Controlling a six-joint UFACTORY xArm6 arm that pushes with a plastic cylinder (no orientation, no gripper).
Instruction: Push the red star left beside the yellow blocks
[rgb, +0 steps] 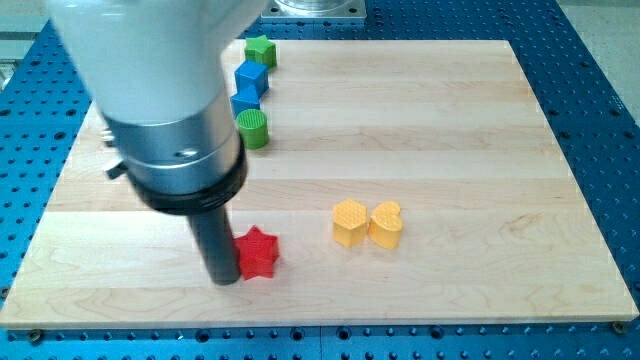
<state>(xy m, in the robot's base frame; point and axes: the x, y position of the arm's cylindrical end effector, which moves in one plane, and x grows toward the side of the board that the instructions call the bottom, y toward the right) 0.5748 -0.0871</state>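
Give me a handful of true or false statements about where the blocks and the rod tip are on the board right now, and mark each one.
1. My tip is at the view's left side of the red star, right against it. True.
2. The red star lies to the view's right of the yellow blocks. False: it lies to the view's left of the yellow hexagon and the yellow heart.
3. The two yellow blocks sit side by side, touching or nearly so. True.
4. The green cylinder stands near the view's bottom right corner of the board. False: it is near the view's top, left of centre, just below the blue blocks.
5. A green block sits at the board's top edge, above the blue ones. True.
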